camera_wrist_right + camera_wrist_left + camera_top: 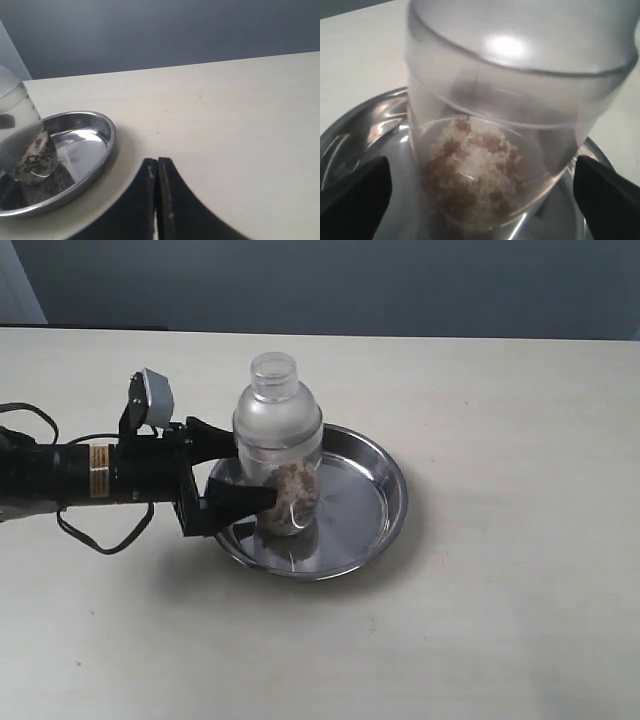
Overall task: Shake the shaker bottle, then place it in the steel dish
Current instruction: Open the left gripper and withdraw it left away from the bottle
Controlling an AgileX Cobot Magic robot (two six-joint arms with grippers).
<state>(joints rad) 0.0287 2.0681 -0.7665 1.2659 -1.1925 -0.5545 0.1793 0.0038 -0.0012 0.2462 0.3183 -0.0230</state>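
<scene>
The shaker bottle [280, 440] stands upright in the steel dish [385, 490], with beige-brown grains in its lower part. My left gripper [250, 472] reaches in from the left, one black finger on each side of the bottle's body. In the left wrist view the bottle [510, 100] fills the frame over the dish [360, 120]. The left gripper [482, 185] is open: a strip of dish shows between one finger [355, 195] and the bottle wall. My right gripper [157, 162] is shut and empty over bare table, off to the side of the dish [95, 130] and bottle [25, 145].
The pale table [500, 620] stretches around the dish on all sides. A black cable [100, 535] loops beside the left arm. A dark wall runs behind the table's far edge.
</scene>
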